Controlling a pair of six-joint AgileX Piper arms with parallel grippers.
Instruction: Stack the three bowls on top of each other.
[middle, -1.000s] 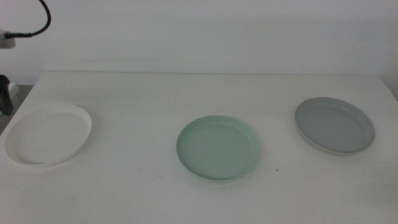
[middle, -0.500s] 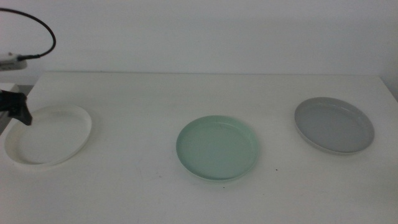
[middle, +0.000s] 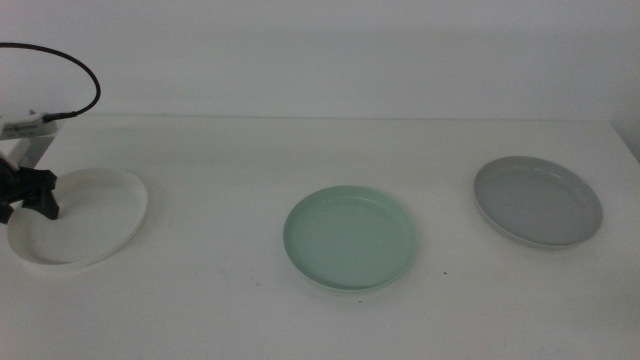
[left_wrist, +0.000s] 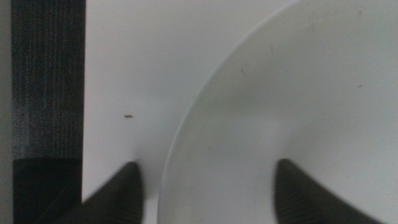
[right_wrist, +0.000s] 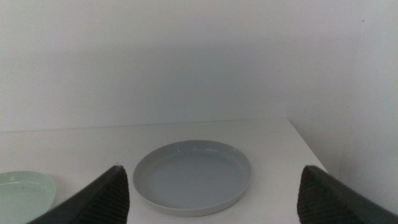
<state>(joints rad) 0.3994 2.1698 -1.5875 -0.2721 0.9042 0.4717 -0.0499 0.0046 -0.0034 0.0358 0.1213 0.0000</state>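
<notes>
The white bowl (middle: 80, 217) lies at the table's left, the mint green bowl (middle: 350, 238) in the middle and the grey bowl (middle: 538, 200) at the right, all apart from each other. My left gripper (middle: 27, 198) is open over the white bowl's left rim. In the left wrist view that gripper (left_wrist: 208, 186) straddles the white bowl's rim (left_wrist: 186, 124), one jaw outside and one inside. My right gripper (right_wrist: 211, 193) is open and held back from the grey bowl (right_wrist: 193, 176), with an edge of the green bowl (right_wrist: 22, 193) beside it. It is out of the middle view.
A dark woven strip (left_wrist: 46, 106) runs along the table's left edge beside the white bowl. A black cable (middle: 70, 70) loops above the left arm. The table's right edge (right_wrist: 305, 149) lies just past the grey bowl.
My left gripper has come in from the left edge and moved down onto the white bowl's left rim. The bowls have not moved.
</notes>
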